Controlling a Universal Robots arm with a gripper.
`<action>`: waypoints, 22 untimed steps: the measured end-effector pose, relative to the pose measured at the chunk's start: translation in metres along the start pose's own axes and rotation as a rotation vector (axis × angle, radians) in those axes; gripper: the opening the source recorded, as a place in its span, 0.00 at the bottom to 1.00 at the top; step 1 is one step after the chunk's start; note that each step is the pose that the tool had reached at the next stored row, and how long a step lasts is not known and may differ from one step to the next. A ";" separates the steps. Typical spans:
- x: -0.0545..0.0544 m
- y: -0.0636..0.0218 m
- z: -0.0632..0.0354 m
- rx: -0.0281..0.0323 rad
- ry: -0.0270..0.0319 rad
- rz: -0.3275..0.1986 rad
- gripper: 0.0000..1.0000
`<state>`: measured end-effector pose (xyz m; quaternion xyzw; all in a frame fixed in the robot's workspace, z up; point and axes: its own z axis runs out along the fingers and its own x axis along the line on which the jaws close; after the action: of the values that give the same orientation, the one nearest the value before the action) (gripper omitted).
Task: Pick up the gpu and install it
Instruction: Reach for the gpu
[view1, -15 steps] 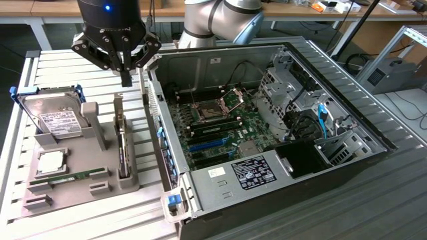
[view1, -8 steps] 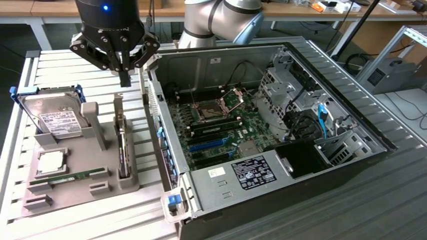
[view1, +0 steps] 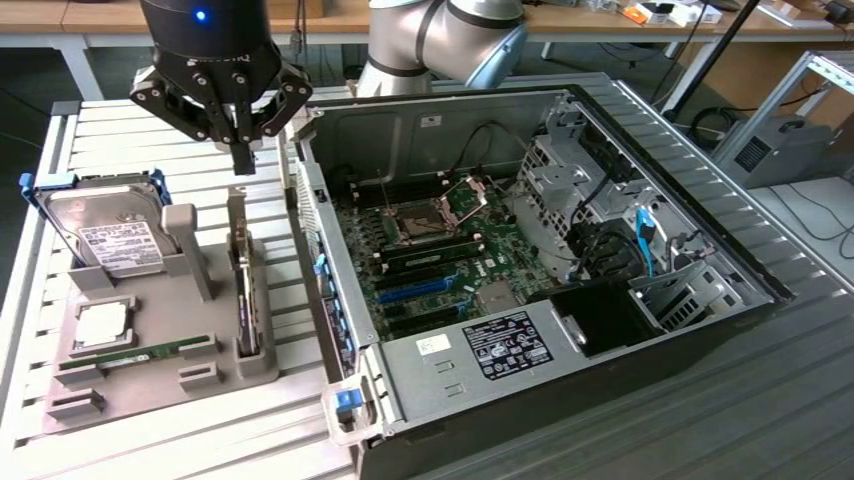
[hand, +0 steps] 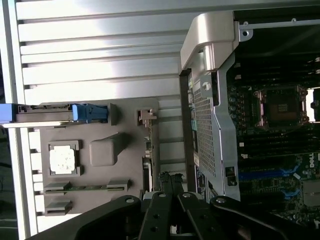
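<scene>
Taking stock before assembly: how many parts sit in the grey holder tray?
4: silver blue-framed hard drive at the far end, square silver processor mid-tray, narrow green memory stick beside it, thin gpu card on edge nearest the case.

Exterior view, clock read from holder tray (view1: 180, 315) centre, 12 = far side:
- hard drive (view1: 114, 235) at 11, standing tilted on tray
- CPU (view1: 103, 325) at 8, in recess
- memory stick (view1: 140, 353) at 6, in slot
- gpu (view1: 242, 290) at 3, on edge in tray's side slot
- gripper (view1: 242, 162) at 1, over gpu's far end
- computer case (view1: 441, 125) at 3 beyond gpu, on table (view1: 134, 140)
- motherboard (view1: 441, 250) inside case
</scene>
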<state>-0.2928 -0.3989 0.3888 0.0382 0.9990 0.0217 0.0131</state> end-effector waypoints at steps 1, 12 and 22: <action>0.000 0.0000 0.0001 -0.0001 -0.0001 0.000 0.11; 0.003 -0.0003 -0.0001 0.0000 0.0000 0.000 0.11; 0.008 -0.0006 -0.0002 -0.0001 0.0000 0.000 0.11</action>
<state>-0.3013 -0.3989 0.3888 0.0382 0.9989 0.0217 0.0131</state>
